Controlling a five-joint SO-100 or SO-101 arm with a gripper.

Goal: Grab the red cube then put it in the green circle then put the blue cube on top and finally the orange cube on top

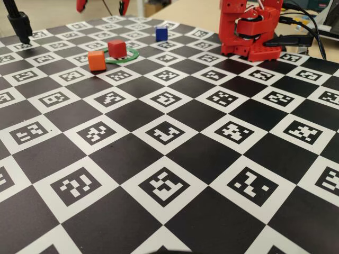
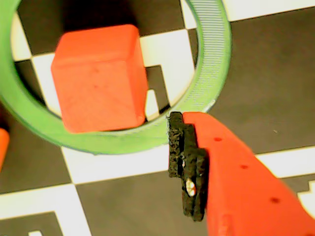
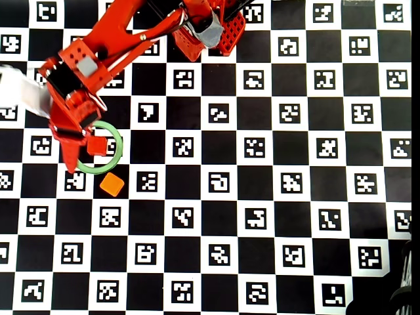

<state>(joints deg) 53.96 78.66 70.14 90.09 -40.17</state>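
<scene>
The red cube (image 1: 117, 48) rests on the table inside the green circle (image 1: 130, 57), close to its rim. In the wrist view the red cube (image 2: 98, 78) fills the upper left within the green circle (image 2: 209, 64). One red finger with a black pad (image 2: 187, 167) sits just outside the ring, clear of the cube. My gripper (image 3: 79, 154) hangs open above the ring with nothing between its fingers, and its two tips show at the top of the fixed view. The orange cube (image 1: 96, 60) stands just beside the ring. The blue cube (image 1: 161, 33) stands farther back; the arm hides it in the overhead view.
The arm's red base (image 1: 251, 32) stands at the back right of the fixed view, with cables behind it. A black stand (image 1: 18, 24) rises at the back left. The board (image 1: 169, 159) is a black-and-white checker of printed markers.
</scene>
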